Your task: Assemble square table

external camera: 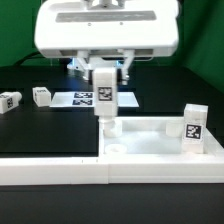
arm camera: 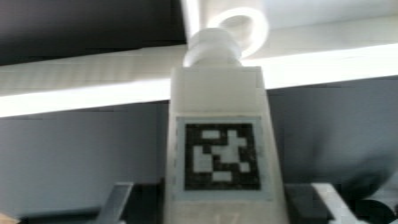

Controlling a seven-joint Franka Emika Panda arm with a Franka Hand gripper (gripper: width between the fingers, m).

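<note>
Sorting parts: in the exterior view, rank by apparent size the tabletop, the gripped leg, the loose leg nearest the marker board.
tabletop
gripped leg
loose leg nearest the marker board; it sits farther back, so unsure

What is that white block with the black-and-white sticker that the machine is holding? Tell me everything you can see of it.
The leg is a short, squared white block, smooth like plastic. It has a black-and-white square tag on one face and a narrower rounded peg at its lower end. It hangs upright, clamped near its top between the jaws, with the peg pointing down over a corner of the square tabletop. Whether the peg touches the tabletop cannot be told.
</note>
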